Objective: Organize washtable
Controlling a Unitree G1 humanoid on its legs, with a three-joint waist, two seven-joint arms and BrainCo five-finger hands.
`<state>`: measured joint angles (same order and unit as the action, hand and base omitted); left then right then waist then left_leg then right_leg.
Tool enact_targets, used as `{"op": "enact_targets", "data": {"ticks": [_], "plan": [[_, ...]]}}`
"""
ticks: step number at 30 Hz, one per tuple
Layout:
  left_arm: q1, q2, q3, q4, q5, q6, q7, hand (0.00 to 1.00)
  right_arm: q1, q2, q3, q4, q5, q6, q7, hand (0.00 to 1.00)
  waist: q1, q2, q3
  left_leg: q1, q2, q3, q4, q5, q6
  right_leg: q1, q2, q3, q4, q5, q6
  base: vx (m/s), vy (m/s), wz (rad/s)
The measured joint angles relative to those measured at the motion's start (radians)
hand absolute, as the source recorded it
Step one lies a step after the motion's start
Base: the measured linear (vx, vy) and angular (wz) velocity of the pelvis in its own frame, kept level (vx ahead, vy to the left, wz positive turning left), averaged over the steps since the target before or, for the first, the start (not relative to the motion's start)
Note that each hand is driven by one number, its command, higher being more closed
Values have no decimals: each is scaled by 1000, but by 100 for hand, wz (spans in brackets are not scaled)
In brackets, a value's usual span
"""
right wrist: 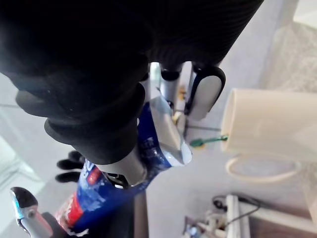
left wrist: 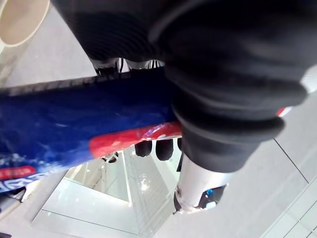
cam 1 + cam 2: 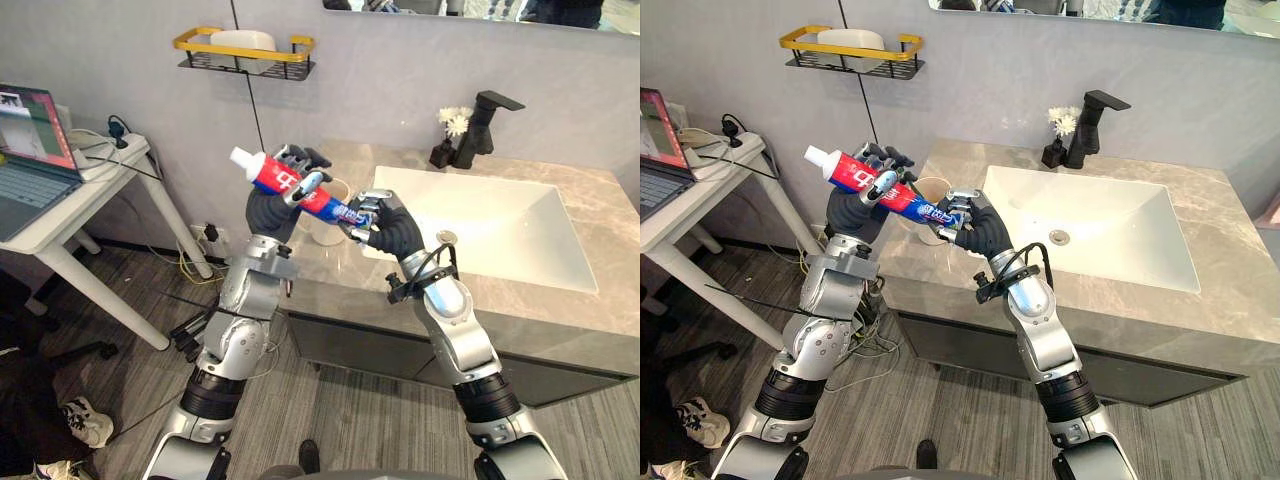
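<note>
Fingers [image 3: 300, 158] of the left hand [image 3: 272, 208] are curled round the tube [image 3: 330, 206] of toothpaste, on its red part not far below the white cap. Fingers [image 1: 205, 93] of the right hand [image 3: 392, 226] pinch the flat crimped tail against the thumb. Both hands thus clamp the same tube, which hangs in the air, clear of any surface. It is tilted: the cap end is higher and toward the robot's left, the blue tail lower and toward the right.

Behind the tube in the head views stands a cream mug [image 3: 326, 232], upright on the left end of the grey counter [image 3: 560, 300], just beside the white sink [image 3: 500, 230]. At the back of the sink is a black tap [image 3: 486, 122], with a small dark vase [image 3: 441, 152] of white flowers next to it.

On the wall above the counter's left end hangs a rack [image 3: 245, 52] with a yellow rail and something white on it. Well apart, to the left, a laptop [image 3: 30, 150] sits open on a white table [image 3: 60, 215].
</note>
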<state>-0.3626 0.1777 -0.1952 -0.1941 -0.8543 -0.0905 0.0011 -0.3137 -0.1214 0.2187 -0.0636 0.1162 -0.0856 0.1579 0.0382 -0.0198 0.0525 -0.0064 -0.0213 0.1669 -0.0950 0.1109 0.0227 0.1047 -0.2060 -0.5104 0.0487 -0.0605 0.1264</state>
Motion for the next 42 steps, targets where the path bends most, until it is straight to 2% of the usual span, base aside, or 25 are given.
{"op": "enact_targets", "data": {"ticks": [2,3,9,15,22,28,34,42], "plan": [[-18,-1,0,0,0,0,0,100,1,11,6,0,1,0,0,100,-2,0,0,-1,4,4,0,0,0,-5,3,7,0,1,-1,-21,-5,-10],[-25,-8,0,0,0,0,0,100,4,18,6,0,1,0,0,0,-2,0,0,-1,6,7,0,0,0,-6,5,10,0,1,-2,-8,-7,-8],[-31,-16,9,0,1,0,0,100,30,16,4,0,0,0,24,0,-9,0,0,-1,9,21,0,0,0,-13,10,22,-1,4,-5,7,2,-7],[-84,-4,27,0,26,0,-1,100,100,15,-22,2,12,27,40,0,-21,0,0,-4,11,30,0,-1,-1,-21,12,30,-1,6,-6,7,2,-3],[-187,85,46,32,121,21,-27,100,194,14,-60,2,53,30,43,0,-24,3,-2,-4,18,36,0,-1,-1,-21,18,39,-14,15,-11,9,1,-3],[-325,174,47,145,142,28,-40,100,317,16,-10,1,103,37,66,0,-26,4,-3,-5,19,39,0,-1,-2,-23,20,42,-17,17,-13,1,0,-1],[-492,240,50,245,178,15,6,100,435,26,59,1,121,53,111,0,-28,4,-4,-24,20,45,0,-1,-2,-43,27,49,-19,23,-15,7,2,-2],[-530,240,53,327,283,13,67,100,517,37,74,1,150,52,131,0,-52,4,-16,-43,21,45,0,-1,-1,-60,30,49,-24,28,-15,0,0,0]]}}
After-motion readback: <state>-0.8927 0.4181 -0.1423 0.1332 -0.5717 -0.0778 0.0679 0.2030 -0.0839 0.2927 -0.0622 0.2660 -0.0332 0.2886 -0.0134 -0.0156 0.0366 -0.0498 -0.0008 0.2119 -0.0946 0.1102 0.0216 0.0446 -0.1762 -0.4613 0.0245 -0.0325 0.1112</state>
